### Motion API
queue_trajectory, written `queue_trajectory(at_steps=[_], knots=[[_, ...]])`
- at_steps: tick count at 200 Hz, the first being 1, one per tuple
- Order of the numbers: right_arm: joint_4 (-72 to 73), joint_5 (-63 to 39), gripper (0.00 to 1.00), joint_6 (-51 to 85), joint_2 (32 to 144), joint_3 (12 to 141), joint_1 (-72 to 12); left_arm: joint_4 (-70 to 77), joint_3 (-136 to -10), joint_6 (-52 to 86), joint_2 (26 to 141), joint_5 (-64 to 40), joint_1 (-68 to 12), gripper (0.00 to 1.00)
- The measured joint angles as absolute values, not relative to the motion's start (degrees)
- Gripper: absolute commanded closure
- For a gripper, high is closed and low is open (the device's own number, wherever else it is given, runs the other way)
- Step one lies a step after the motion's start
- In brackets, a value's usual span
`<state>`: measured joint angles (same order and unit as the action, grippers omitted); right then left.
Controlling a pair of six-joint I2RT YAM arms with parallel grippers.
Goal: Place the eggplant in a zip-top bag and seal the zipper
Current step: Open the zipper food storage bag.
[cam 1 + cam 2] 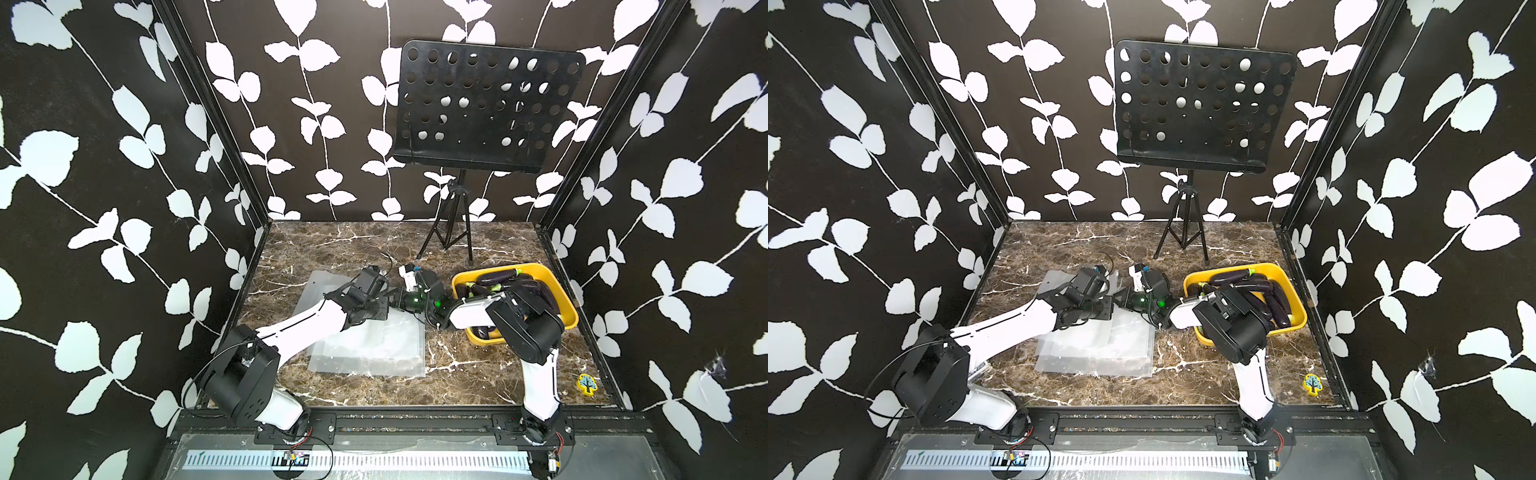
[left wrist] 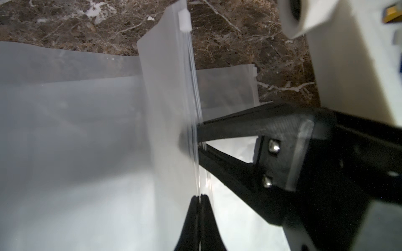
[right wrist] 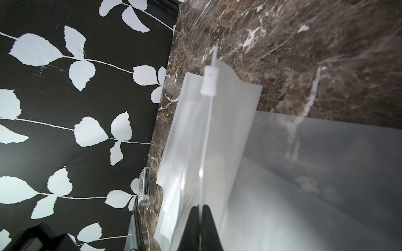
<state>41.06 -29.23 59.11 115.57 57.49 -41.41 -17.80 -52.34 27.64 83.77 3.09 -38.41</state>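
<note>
A frosted zip-top bag [image 2: 169, 87] is held up by its zipper edge over a pile of flat bags [image 1: 374, 349] on the marble table. My left gripper [image 2: 200, 196] is shut on that edge. My right gripper [image 3: 200, 205] is shut on the same edge a little farther along, and its black fingers [image 2: 226, 128] show in the left wrist view. The white slider [image 3: 210, 81] sits at the far end of the zipper. In both top views the two grippers [image 1: 390, 297] [image 1: 1116, 302] meet tip to tip. Several dark purple eggplants [image 1: 498, 275] lie in the yellow bin [image 1: 569, 318].
A black music stand [image 1: 486, 108] on a tripod stands at the back of the table. A small yellow tree-shaped piece [image 1: 587, 384] lies near the front right corner. A blue card box [image 3: 144, 185] leans at the table's left edge. Patterned walls close in three sides.
</note>
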Motion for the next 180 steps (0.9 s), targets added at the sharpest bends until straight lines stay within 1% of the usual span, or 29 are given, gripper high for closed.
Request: queue_trajectory(at_steps=[34, 72, 87, 98, 112, 149, 180], knots=[[40.64, -28.53, 1.0, 59.16, 115.15, 57.12, -41.43, -18.57, -52.34, 27.53, 83.74, 5.26, -38.39, 1.0], [37.19, -26.68, 1.0, 58.96, 111.74, 55.92, -42.15, -20.32, -52.38, 27.16, 84.03, 7.62, -38.19, 1.0], [36.6, -26.11, 1.0, 59.0, 110.87, 55.94, -42.7, -20.58, -52.56, 26.98, 84.6, 8.03, -38.15, 0.94], [36.56, -25.82, 1.0, 59.18, 110.63, 55.92, -43.05, -20.82, -52.58, 26.85, 85.01, 8.21, -38.15, 0.87], [36.47, -25.69, 1.0, 59.4, 110.63, 55.75, -43.27, -21.12, -52.58, 26.68, 85.36, 8.36, -38.15, 0.82], [35.42, -25.45, 1.0, 59.83, 110.63, 55.59, -43.35, -21.02, -52.58, 26.55, 85.47, 7.66, -38.15, 0.73], [35.44, -25.47, 1.0, 60.1, 110.63, 55.59, -43.35, -21.12, -52.58, 26.55, 85.54, 7.46, -38.15, 0.73]])
